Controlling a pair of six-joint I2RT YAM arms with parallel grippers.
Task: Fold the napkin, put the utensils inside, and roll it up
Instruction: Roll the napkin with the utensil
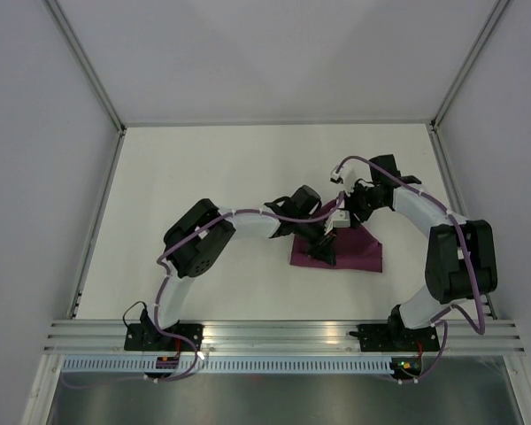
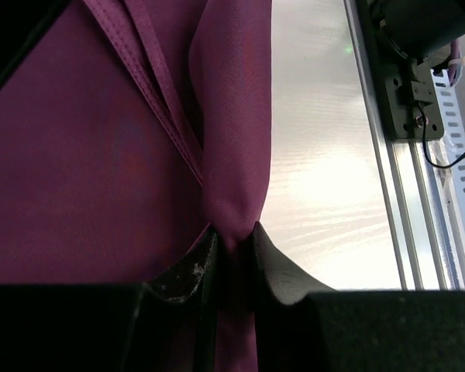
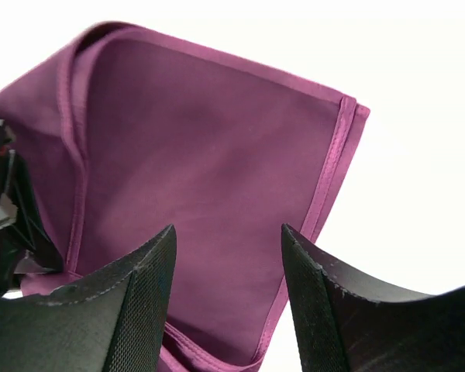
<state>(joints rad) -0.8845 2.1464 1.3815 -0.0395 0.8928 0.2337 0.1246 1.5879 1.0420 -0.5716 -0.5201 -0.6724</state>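
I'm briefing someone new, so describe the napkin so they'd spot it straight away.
Look at the white table, right of centre, where the left arm and right arm meet. The napkin lies there, partly folded: the only deep purple cloth among black and white arm parts.

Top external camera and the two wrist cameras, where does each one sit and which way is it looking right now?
Top external: above and behind the bases, looking down at the table; shows left arm, right arm, napkin.
Left wrist: on the left arm, facing back toward the near-edge rail; left claw pinches a napkin fold.
Right wrist: on the right arm, looking at the napkin; right claw open before it.
Shared: all three see the napkin; top and left wrist both see the rail.
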